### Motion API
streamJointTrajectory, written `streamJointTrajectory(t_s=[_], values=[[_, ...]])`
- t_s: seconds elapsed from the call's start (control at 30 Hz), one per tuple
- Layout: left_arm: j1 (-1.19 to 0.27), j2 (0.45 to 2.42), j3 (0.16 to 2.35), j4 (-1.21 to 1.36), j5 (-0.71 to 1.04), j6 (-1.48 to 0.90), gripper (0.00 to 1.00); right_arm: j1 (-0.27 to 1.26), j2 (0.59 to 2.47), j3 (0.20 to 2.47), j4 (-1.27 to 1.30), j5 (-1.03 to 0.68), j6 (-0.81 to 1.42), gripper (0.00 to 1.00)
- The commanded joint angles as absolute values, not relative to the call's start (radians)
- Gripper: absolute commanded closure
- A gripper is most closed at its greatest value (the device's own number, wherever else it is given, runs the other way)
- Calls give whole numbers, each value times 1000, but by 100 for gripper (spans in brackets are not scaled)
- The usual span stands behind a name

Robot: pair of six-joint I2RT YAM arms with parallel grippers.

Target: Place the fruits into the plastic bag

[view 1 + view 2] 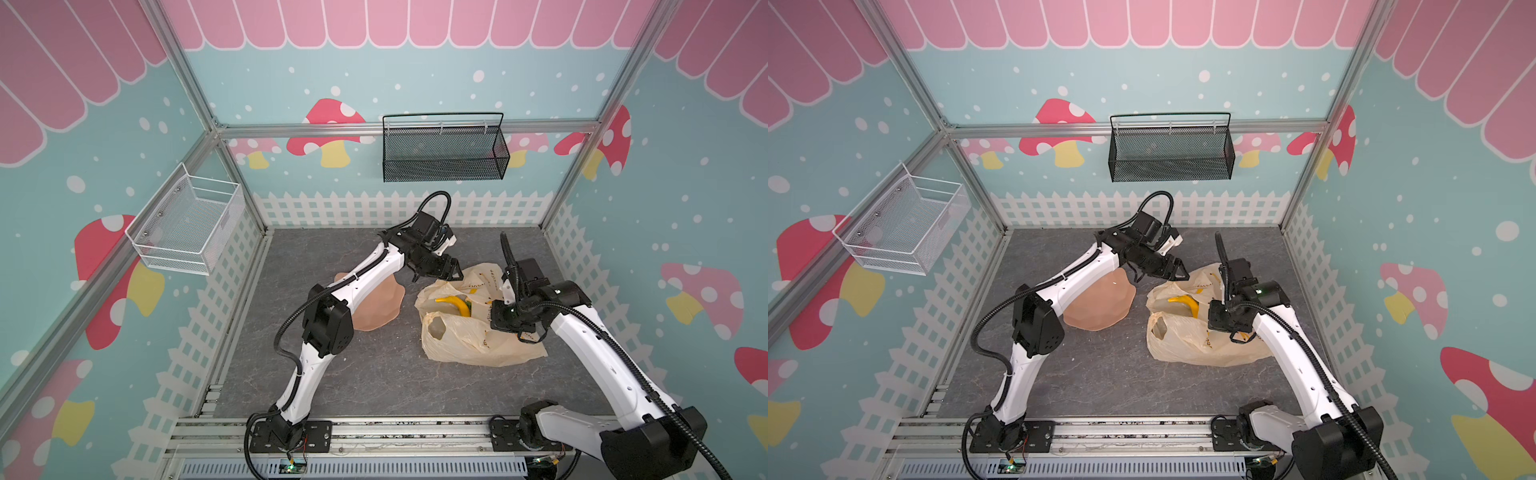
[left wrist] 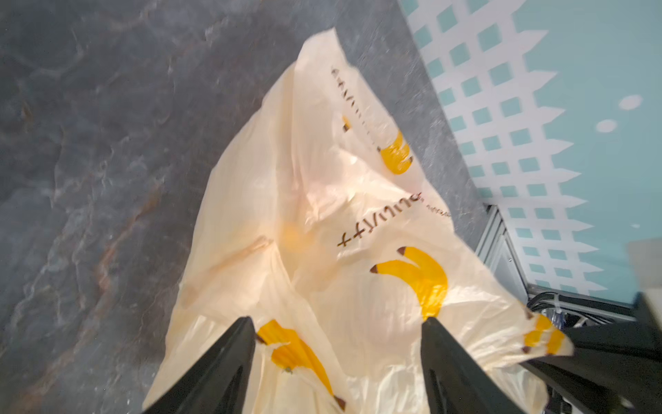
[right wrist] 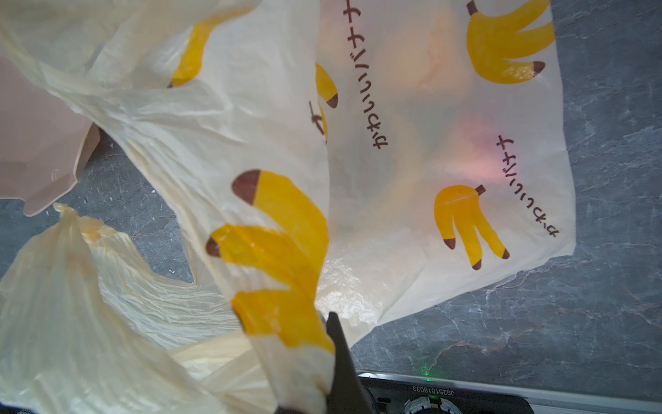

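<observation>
Grey marbled surface (image 1: 374, 382) lies under the plastic bag (image 1: 469, 349) — my right jaws are clamped on its rim, my left jaws stand spread, holding nothing, above its far edge.

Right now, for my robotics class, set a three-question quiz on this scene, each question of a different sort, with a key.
1. True or false: the left gripper is open.
2. Which one holds the bag? A) left gripper B) right gripper C) neither
3. Fill in: a yellow ____ shows inside the bag's mouth.
Key: 1 true; 2 B; 3 banana.
</observation>
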State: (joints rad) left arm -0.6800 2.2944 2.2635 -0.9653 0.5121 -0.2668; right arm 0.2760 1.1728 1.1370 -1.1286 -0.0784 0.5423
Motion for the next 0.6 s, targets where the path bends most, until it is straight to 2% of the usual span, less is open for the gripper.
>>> streamJointTrajectory(t_s=[0.0,0.1,0.2,0.37,0.47,0.57], values=[[-703,2307,2303,-1105,384,-277,26,279,1151,1121,-1128,-70,529,100],[-717,2346,2349,-1169,345,-266,27,278,1144,1117,-1120,-74,531,100],[-729,2384,2401,-1247,233,-249,31,278,1143,1115,-1114,-78,529,100],[-726,2363,2379,-1281,64,-250,48,278,1138,1112,-1106,-83,531,100],[-706,2337,2365,-1249,70,-279,61,279,1137,1109,-1103,-84,530,100],[-692,2308,2349,-1191,138,-317,66,279,1135,1110,-1103,-82,527,100]])
